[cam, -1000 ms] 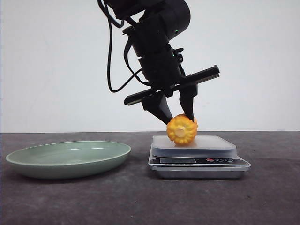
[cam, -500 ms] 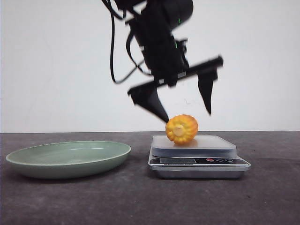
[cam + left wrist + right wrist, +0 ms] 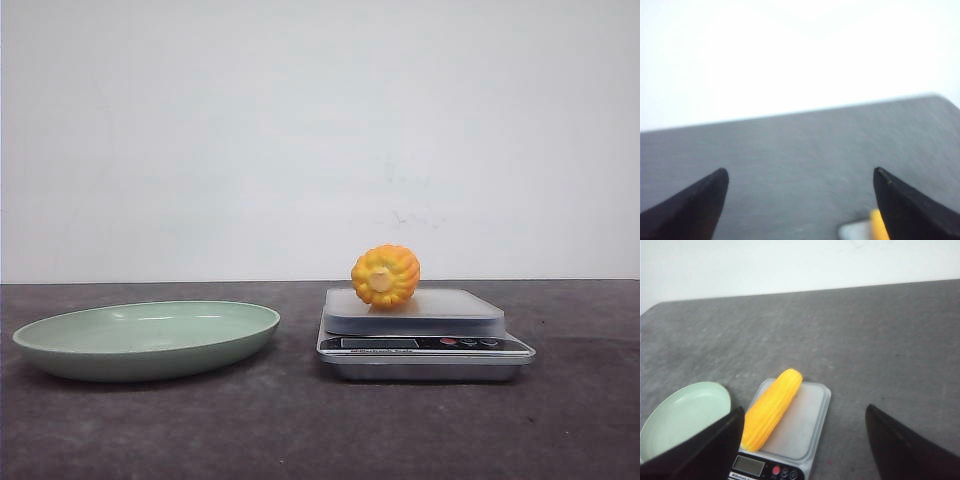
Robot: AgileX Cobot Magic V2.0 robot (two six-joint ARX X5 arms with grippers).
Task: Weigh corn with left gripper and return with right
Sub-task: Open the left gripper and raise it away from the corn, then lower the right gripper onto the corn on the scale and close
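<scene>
Corn [image 3: 386, 275] sits alone on the platform of the scale [image 3: 424, 345], right of centre in the front frame, pale cut end facing the camera, nothing touching it. Right wrist view shows it as a longish yellow cob [image 3: 771, 409] lying diagonally along the left side of the scale's plate [image 3: 805, 427], one end reaching the plate's near-left edge by the display; buttons and display show at the bottom edge of that frame. Green plate [image 3: 147, 338] sits lower left in the front frame, near the scale but not touching it, both on the dark grey tabletop [image 3: 300, 430]. No arm shows in the front frame. Left gripper [image 3: 800, 205]: fingers [image 3: 695, 207] spread wide apart, nothing between them, only tabletop; a sliver of corn and scale corner shows at the bottom right of that frame beside the right-hand finger. Right gripper [image 3: 802, 447]: fingers [image 3: 902, 447] also wide apart, holding nothing, with corn and scale seen in the gap, well below them.
</scene>
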